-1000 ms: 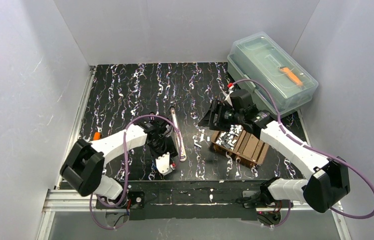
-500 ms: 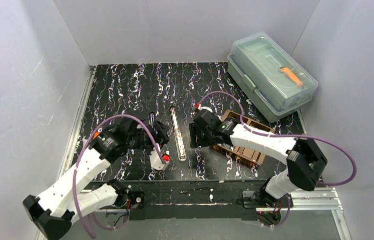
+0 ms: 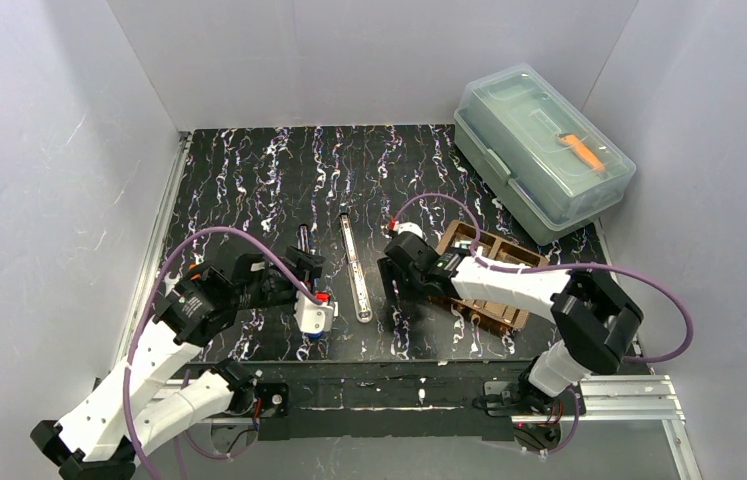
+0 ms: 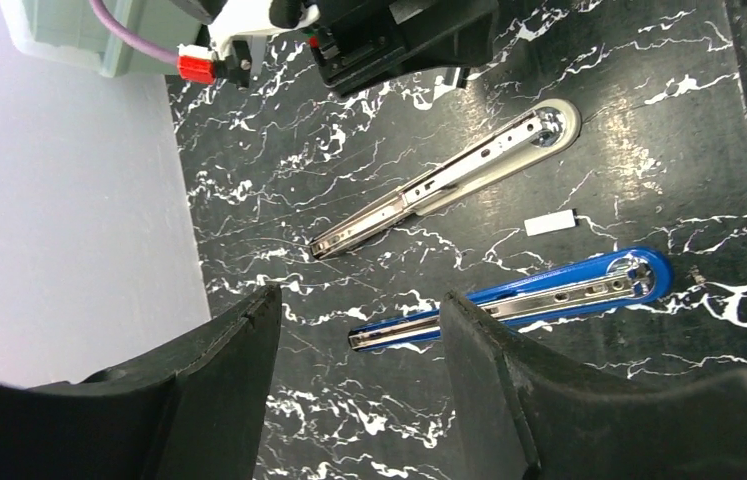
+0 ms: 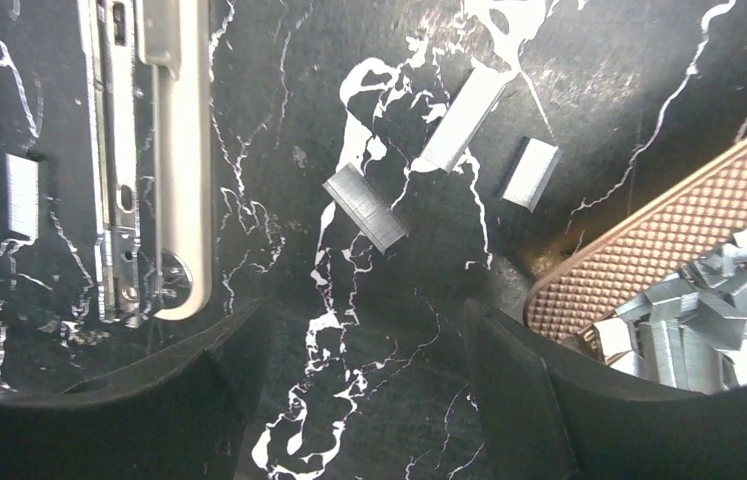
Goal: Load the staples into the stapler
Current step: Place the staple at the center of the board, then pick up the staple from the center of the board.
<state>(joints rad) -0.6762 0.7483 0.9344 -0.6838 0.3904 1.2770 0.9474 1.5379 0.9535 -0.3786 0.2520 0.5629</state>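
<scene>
Two staplers lie opened flat on the black marbled table: a blue one and a white one. Staples are heaped in a brown tray. Loose strips lie on the table between the white stapler and the tray. One more strip lies between the staplers. My left gripper is open and empty beside the blue stapler's tip. My right gripper is open and empty, low over the table near the loose strips.
A lidded clear plastic box with an orange tool inside stands at the back right. Grey walls close in the left, back and right sides. The tray's left edge lies close to my right gripper's right finger.
My right gripper left the tray and came down to the table between the white stapler and the tray. My left arm swung back, its gripper moving from the staplers' near ends toward the blue one's tip.
</scene>
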